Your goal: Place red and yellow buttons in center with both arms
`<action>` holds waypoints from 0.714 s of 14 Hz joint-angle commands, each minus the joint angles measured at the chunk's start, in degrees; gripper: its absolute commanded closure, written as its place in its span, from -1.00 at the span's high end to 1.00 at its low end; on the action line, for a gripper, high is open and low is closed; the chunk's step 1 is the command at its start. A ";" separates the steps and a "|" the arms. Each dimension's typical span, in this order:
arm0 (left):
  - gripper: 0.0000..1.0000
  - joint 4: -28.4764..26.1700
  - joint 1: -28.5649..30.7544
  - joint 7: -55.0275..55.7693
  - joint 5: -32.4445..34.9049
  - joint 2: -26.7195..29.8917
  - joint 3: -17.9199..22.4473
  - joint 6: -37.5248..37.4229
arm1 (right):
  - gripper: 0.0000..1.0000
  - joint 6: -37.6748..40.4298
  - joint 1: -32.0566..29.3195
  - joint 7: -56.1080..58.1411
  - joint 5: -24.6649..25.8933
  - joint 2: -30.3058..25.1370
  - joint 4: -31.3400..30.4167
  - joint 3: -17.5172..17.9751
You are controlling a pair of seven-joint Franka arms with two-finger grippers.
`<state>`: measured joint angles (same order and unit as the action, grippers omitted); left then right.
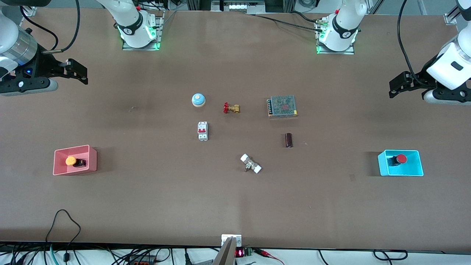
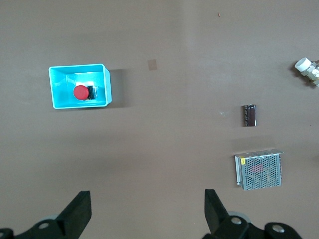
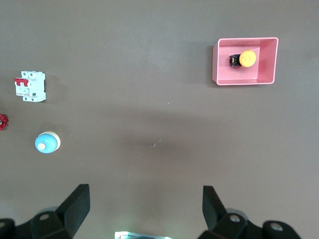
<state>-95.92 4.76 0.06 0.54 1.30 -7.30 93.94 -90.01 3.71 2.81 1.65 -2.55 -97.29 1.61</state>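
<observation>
Both buttons lie in bins: yellow button (image 1: 70, 161) in the pink bin (image 1: 92, 158), red button (image 1: 401, 159) in the cyan bin (image 1: 417, 162). Right gripper (image 1: 82, 73) and left gripper (image 1: 393, 88) hover with jaws apart, each well clear of its bin, over bare tabletop (image 1: 235, 206).

I see two glossy white jointed arms with black bands at the joints, green light glowing at their bases and black cables looping off them. The left gripper (image 1: 395, 87) and right gripper (image 1: 81, 72) are matte black, with wedge-shaped fingers (image 2: 77, 213) below round screw holes.
</observation>
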 commanded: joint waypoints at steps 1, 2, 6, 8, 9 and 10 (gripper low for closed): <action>1.00 -0.94 0.69 -0.85 -1.25 1.34 -0.18 -0.60 | 1.00 1.33 -0.45 -0.35 -0.25 0.62 1.41 -0.02; 1.00 -0.94 0.69 -0.85 -1.16 1.34 -0.09 -0.60 | 1.00 1.33 -0.45 -0.18 -0.25 0.62 1.49 -0.02; 1.00 -0.94 0.69 -0.85 -1.16 1.34 -0.09 -0.60 | 1.00 0.27 -0.98 0.62 -0.25 1.58 1.58 -0.20; 1.00 -0.94 0.69 -0.85 -1.16 1.34 -0.09 -0.60 | 1.00 -0.25 -3.34 2.27 -0.42 3.42 1.67 -0.11; 1.00 -0.85 0.69 -0.85 -1.16 1.34 -0.09 -0.77 | 1.00 -0.60 -3.79 4.37 -0.34 4.56 1.84 -0.11; 1.00 -0.94 0.69 -0.76 -1.16 1.34 -0.09 -0.78 | 1.00 -2.09 -4.66 6.48 -0.16 5.70 2.02 -0.11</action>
<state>-95.92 4.90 0.06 0.54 1.30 -7.28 93.71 -91.02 0.88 5.60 1.66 0.15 -97.28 1.28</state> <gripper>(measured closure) 0.000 0.000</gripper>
